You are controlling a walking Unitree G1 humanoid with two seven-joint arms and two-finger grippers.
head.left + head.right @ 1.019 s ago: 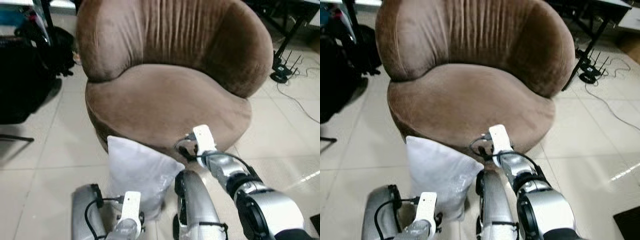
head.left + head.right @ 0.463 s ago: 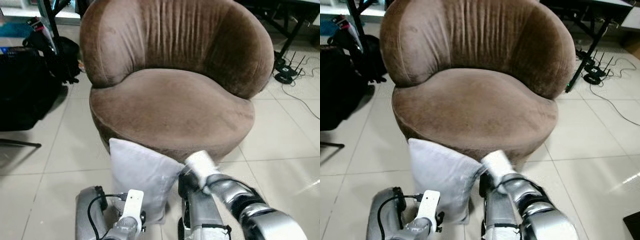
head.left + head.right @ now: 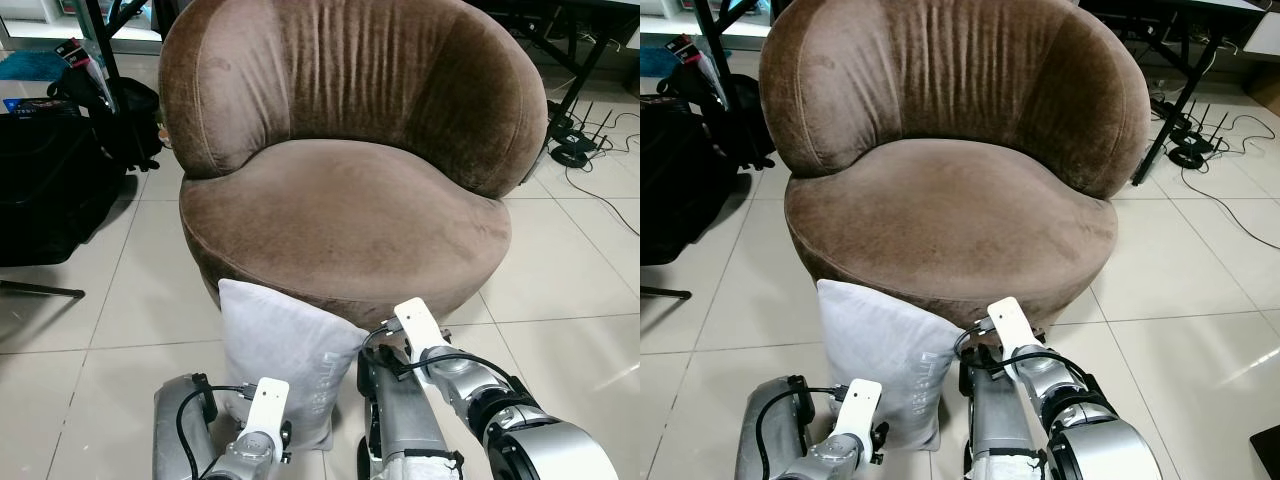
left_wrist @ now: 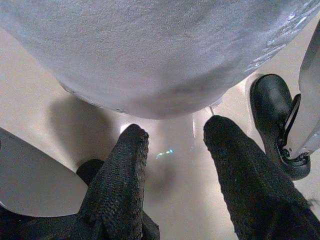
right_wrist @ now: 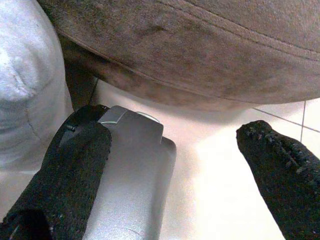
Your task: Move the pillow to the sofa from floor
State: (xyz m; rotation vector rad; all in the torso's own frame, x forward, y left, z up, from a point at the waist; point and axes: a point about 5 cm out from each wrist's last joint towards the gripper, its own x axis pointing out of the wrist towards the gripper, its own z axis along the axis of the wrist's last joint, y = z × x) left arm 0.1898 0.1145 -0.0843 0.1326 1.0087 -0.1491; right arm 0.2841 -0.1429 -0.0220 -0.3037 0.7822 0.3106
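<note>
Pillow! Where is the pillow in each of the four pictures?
Left eye view: the pillow stands on the floor at lower centre, against the sofa's front.
Right eye view: the pillow is at lower left of centre, same spot.
Left wrist view: the pillow is the grey cloth beyond the left gripper.
Right wrist view: the pillow sits beside the sofa base.
Shared landmark: the brown sofa.

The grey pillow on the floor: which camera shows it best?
The left eye view: the pillow stands whole, upright against the brown sofa. The right eye view shows the same. The left wrist view sees just its underside above the open left gripper; the right wrist view catches one edge.
</note>
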